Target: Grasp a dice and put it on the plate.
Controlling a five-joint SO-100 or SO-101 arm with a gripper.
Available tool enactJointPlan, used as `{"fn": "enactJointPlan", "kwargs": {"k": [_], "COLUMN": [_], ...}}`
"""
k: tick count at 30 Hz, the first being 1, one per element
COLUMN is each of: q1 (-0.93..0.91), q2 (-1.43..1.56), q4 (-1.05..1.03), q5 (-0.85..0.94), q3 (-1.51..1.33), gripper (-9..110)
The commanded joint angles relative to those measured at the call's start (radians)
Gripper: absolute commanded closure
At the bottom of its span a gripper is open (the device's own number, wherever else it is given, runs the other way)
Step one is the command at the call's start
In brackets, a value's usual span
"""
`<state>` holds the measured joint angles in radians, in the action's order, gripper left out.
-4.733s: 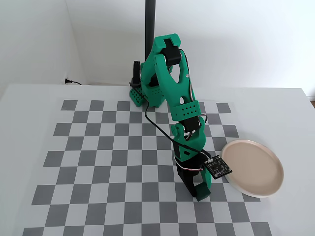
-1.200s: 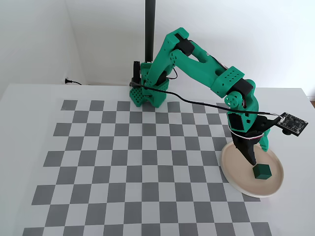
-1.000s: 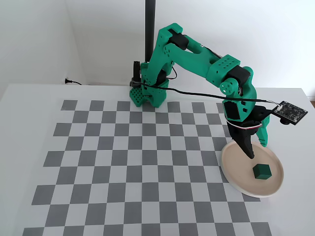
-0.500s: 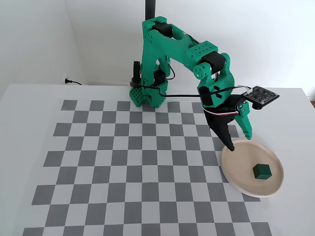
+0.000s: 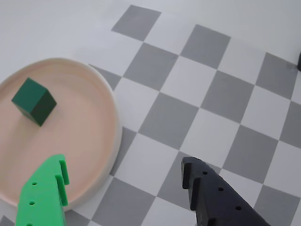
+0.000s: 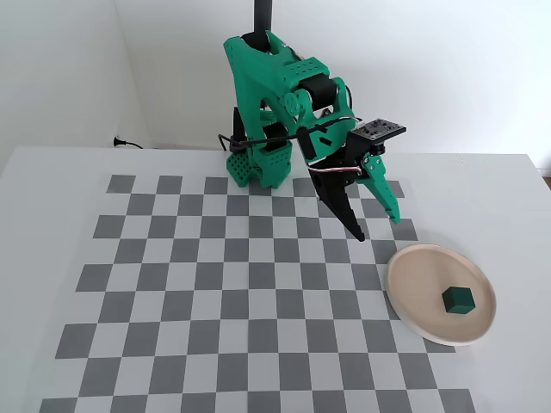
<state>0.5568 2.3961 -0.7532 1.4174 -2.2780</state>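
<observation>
White tabletop printed with a grey-and-white checkerboard (image 5: 207, 84) fills the wrist view. Two fingers enter from the bottom edge, a bright green one (image 5: 44, 197) at the left and a black one (image 5: 214, 197) at the right, standing wide apart with nothing between them; the gripper (image 5: 123, 170) hangs over the plate's edge and the squares beside it. The plate (image 5: 110, 94), pinkish-beige with a paler rim, is cut off by the left edge. The dice (image 5: 34, 101), a dark green cube with plain faces, sits on the plate's floor, clear of the rim and well apart from both fingers.

White walls back the fixed view. The green arm (image 6: 275, 95) is folded high above its base at the far side of the checkerboard (image 6: 172, 275), forearm angled down so that the gripper (image 6: 377, 228) points at the board, jaws spread and empty. The plate (image 6: 405, 301) lies at the right, near the gripper's tips. The dice (image 6: 458, 300) rests inside it, right of centre. A dark pole behind the arm is cut off at the top edge.
</observation>
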Motion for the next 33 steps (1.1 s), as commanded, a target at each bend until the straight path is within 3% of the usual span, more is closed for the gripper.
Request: {"fn": "enactJointPlan", "kwargs": {"k": [1, 33], "q1": [-0.041, -0.296], "q2": [0.08, 0.526], "q4": [0.037, 0.147], "q5": [-0.017, -0.236], "q3": [-0.017, -0.454], "gripper": [82, 84]}}
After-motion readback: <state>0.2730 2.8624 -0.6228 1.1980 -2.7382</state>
